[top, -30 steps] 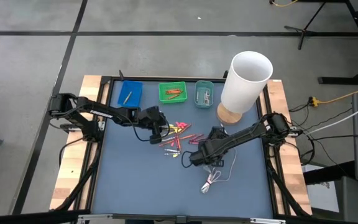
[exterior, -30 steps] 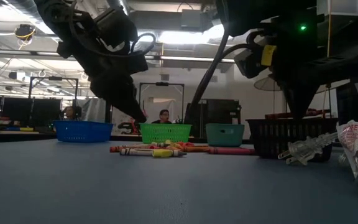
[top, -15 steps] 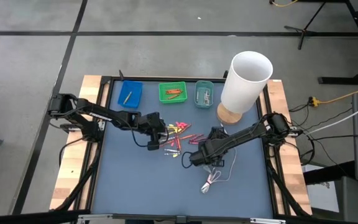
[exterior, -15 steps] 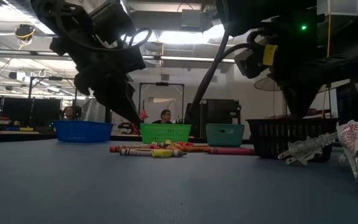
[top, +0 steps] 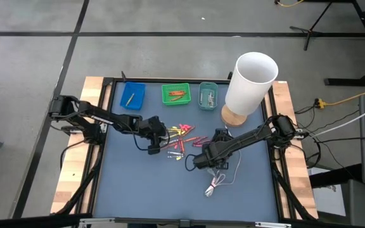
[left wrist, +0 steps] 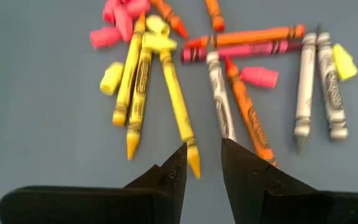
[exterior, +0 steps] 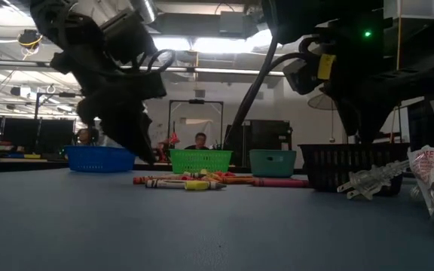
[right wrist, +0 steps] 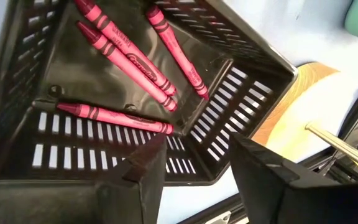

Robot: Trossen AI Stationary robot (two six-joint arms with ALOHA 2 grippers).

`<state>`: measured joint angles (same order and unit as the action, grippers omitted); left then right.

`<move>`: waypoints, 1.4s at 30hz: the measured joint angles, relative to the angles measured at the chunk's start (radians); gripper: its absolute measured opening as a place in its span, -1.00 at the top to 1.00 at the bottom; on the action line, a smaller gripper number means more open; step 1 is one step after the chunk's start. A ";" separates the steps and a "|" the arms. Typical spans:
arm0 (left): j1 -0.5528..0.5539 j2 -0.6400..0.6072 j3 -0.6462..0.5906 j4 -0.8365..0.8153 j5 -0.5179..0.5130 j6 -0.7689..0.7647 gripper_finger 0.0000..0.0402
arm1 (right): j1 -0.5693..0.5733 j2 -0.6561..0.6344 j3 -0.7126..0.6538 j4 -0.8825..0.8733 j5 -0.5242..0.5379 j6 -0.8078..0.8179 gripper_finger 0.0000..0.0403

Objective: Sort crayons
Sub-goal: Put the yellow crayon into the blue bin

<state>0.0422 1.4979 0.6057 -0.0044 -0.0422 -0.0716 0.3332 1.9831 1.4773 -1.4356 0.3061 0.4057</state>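
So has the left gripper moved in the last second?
Yes. The left gripper drew back toward its own side, farther from the green tray, nearer the crayons.

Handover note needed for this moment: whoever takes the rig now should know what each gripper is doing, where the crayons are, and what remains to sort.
Left gripper: open, empty, low over the loose crayons mid-table, fingers straddling the tip of a yellow crayon.
Right gripper: open, empty, over the black basket, which holds four pink crayons.
Done: some crayons lie in the blue tray, green tray and teal tray at the far edge.
Left: the mid-table pile of yellow, orange, pink and grey crayons, plus short broken pieces.
A coiled white cable lies near the right arm.
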 joint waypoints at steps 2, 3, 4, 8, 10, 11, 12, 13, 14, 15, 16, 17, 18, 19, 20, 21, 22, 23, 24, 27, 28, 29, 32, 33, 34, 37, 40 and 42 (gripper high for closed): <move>0.000 0.000 -0.017 0.013 0.000 -0.001 0.58 | 0.000 0.000 0.000 0.003 0.000 0.000 0.14; 0.000 0.000 -0.023 0.019 -0.001 -0.003 0.58 | 0.000 0.000 0.000 0.002 0.000 0.000 0.14; 0.000 0.000 -0.028 0.024 -0.001 -0.006 0.58 | 0.000 0.000 0.000 0.003 0.000 0.000 0.14; 0.000 0.000 -0.043 0.089 -0.029 -0.008 0.58 | 0.000 0.000 0.000 0.005 0.000 0.000 0.14; 0.000 0.000 -0.046 0.125 -0.045 -0.008 0.58 | 0.000 0.000 0.000 0.009 0.000 0.000 0.14; 0.000 0.000 -0.046 0.136 -0.054 -0.008 0.58 | 0.000 0.000 0.000 0.012 0.000 0.000 0.14; 0.000 0.000 -0.046 0.145 -0.060 -0.008 0.58 | 0.000 0.000 0.000 0.016 0.000 0.000 0.14; 0.000 0.000 -0.046 0.151 -0.065 -0.008 0.58 | 0.000 0.000 0.000 0.021 0.000 0.000 0.14; 0.000 0.000 -0.047 0.156 -0.071 -0.008 0.58 | 0.000 0.000 0.000 0.027 -0.001 0.000 0.14; 0.000 0.000 -0.047 0.159 -0.072 -0.008 0.58 | 0.000 0.000 0.000 0.031 -0.001 0.000 0.14; 0.000 0.000 -0.047 0.159 -0.072 -0.008 0.58 | 0.000 0.000 0.000 0.031 -0.001 0.000 0.14; 0.000 0.000 -0.047 0.159 -0.072 -0.008 0.58 | 0.000 0.000 0.000 0.031 -0.001 0.000 0.14; 0.000 0.000 -0.047 0.159 -0.072 -0.008 0.58 | 0.000 0.000 0.000 0.031 -0.001 -0.002 0.14; 0.000 0.000 -0.047 0.159 -0.072 -0.008 0.58 | 0.000 0.000 0.000 0.031 -0.001 -0.009 0.14; 0.000 0.000 -0.047 0.159 -0.072 -0.008 0.58 | 0.000 0.000 0.000 0.031 -0.002 -0.022 0.14; 0.000 0.001 -0.047 0.159 -0.072 -0.008 0.58 | 0.000 0.000 0.000 0.029 -0.002 -0.032 0.14; 0.000 0.001 -0.047 0.159 -0.072 -0.008 0.58 | 0.000 0.000 0.001 0.027 -0.002 -0.042 0.14; 0.000 0.001 -0.047 0.159 -0.072 -0.008 0.58 | 0.000 0.000 0.001 0.025 -0.002 -0.045 0.14; 0.000 0.001 -0.047 0.159 -0.072 -0.011 0.58 | 0.000 0.000 0.001 0.025 -0.002 -0.045 0.14; 0.000 0.001 -0.047 0.169 -0.072 -0.032 0.58 | 0.000 0.000 0.001 0.025 -0.002 -0.046 0.14; 0.000 0.001 -0.047 0.175 -0.072 -0.031 0.58 | 0.000 0.000 0.001 0.025 -0.002 -0.047 0.14; 0.000 0.001 -0.047 0.181 -0.072 -0.031 0.58 | 0.000 0.000 0.001 0.025 -0.002 -0.047 0.14; 0.000 0.001 -0.047 0.196 -0.072 -0.032 0.58 | 0.000 0.000 0.001 0.024 -0.003 -0.047 0.14; 0.000 0.006 -0.047 0.202 -0.072 -0.032 0.58 | 0.000 0.000 0.001 0.024 -0.003 -0.047 0.14; -0.001 0.016 -0.047 0.212 -0.072 -0.033 0.58 | 0.000 0.000 0.001 0.024 -0.003 -0.047 0.14; -0.008 0.050 -0.048 0.232 -0.073 -0.041 0.58 | 0.000 0.000 0.001 0.024 -0.003 -0.047 0.14; -0.014 0.092 -0.048 0.256 -0.081 -0.045 0.58 | 0.000 0.000 0.001 0.024 -0.003 -0.047 0.14; -0.013 0.110 -0.048 0.275 -0.098 -0.045 0.58 | 0.000 0.001 0.001 0.024 -0.003 -0.047 0.14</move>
<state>0.0291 1.6080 0.5579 0.2705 -0.1404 -0.1169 0.3330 1.9836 1.4784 -1.4113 0.3033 0.3592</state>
